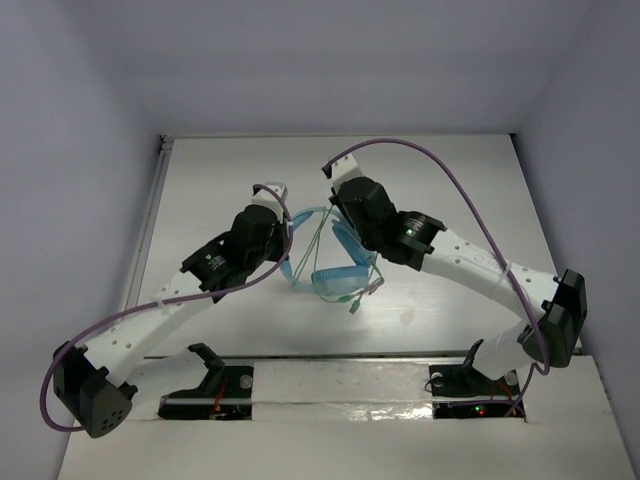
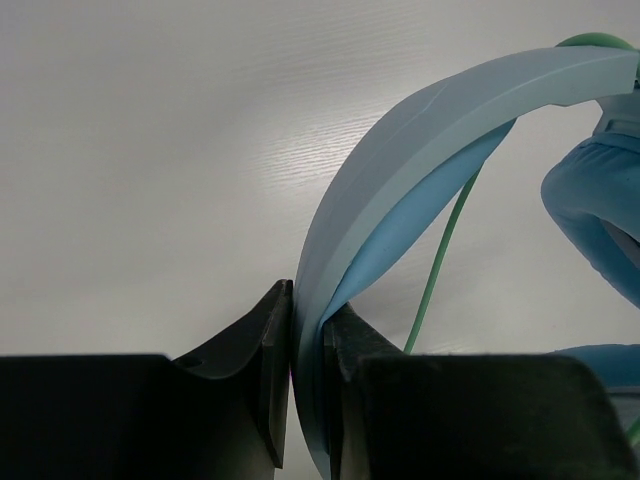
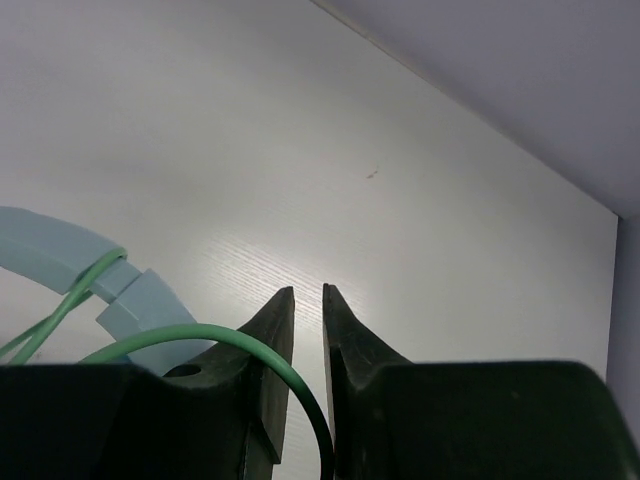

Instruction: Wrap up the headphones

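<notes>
Pinching the headband [image 2: 420, 130] of the headphones [image 1: 340, 278] at mid-table [image 1: 440, 180], my left gripper [image 2: 308, 330] holds firm, while my right gripper [image 3: 308, 310] stands narrowly parted, so the green cable [image 3: 200, 335] draped loosely over one finger could slip free and unwind.

The left arm [image 1: 150, 320] and the right arm [image 1: 480, 265] are both built of white links dotted with rows of small holes, joined by chunky black joints [image 1: 90, 395]. A thick purple cable [image 1: 450, 175] trails along each one. The black bases [image 1: 205, 385] show specks of red, and a green light [image 1: 410, 232] glows on the right arm. The left gripper [image 2: 308, 310] and right gripper [image 3: 308, 300] have matte black, wedge-shaped fingers [image 3: 268, 340].
</notes>
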You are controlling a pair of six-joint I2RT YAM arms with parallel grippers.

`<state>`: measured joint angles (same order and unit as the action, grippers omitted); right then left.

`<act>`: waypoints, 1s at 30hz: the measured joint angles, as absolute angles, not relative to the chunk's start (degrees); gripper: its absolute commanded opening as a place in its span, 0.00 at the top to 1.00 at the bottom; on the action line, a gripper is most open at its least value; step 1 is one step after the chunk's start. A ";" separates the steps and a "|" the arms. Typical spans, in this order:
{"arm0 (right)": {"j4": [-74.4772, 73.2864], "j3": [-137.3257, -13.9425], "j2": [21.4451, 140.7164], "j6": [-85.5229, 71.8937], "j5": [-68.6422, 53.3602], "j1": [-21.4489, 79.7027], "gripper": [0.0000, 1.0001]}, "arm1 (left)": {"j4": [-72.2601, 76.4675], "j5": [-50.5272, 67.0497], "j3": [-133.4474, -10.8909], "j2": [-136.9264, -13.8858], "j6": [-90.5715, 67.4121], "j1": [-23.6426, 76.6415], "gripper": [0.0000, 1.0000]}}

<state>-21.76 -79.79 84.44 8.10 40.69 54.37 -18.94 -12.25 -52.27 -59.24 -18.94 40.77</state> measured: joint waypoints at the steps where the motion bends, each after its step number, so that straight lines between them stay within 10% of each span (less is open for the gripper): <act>1: -21.89 -79.79 84.68 8.08 40.21 54.11 0.76 | -20.01 -12.95 -52.73 -59.22 -18.46 40.77 1.00; 17: -21.98 -80.20 89.60 6.57 33.95 47.16 0.70 | -26.00 -10.37 -56.71 -59.22 -8.14 40.75 1.00; 30: -14.11 -69.32 83.81 -2.22 24.93 43.46 1.00 | -25.85 -1.28 -63.75 -59.02 -7.92 39.11 1.00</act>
<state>-14.11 -69.32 83.81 -2.22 24.93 43.46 -25.85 -1.28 -63.75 -59.02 -7.92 39.11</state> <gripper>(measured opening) 0.049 0.109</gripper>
